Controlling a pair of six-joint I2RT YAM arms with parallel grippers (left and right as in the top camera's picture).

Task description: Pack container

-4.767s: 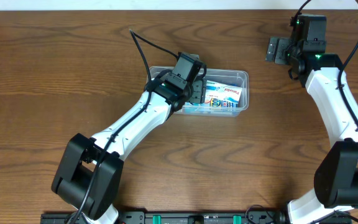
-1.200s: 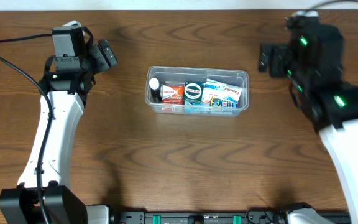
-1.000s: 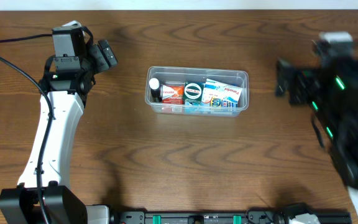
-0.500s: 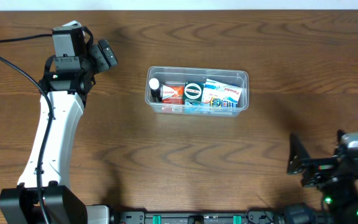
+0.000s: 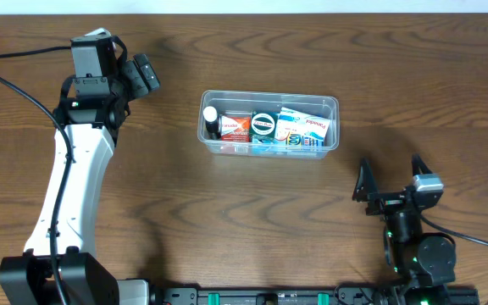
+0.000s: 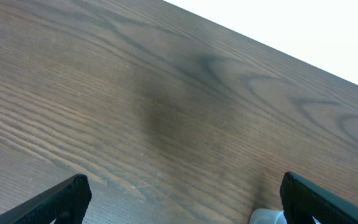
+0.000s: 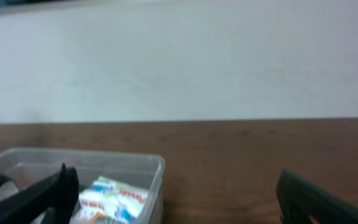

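Overhead, container [image 5: 269, 95] sits upper centre; labels on boxes [image 5: 303, 129] inside are hard to read. Left gripper [image 5: 145, 74] upper left and right gripper [image 5: 389, 180] lower right both gape wide, holding nothing; right arm [image 5: 419, 256] is cut off by the bottom edge.

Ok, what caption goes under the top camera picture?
Clear container holding small boxes on a wooden table, with left gripper and right gripper both open, well away from it.

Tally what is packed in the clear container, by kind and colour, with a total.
Bottle with white cap: 1
Red box: 1
Teal box: 1
Blue-and-white boxes: 2, as far as the overhead view shows
Total: 5, all inside the container
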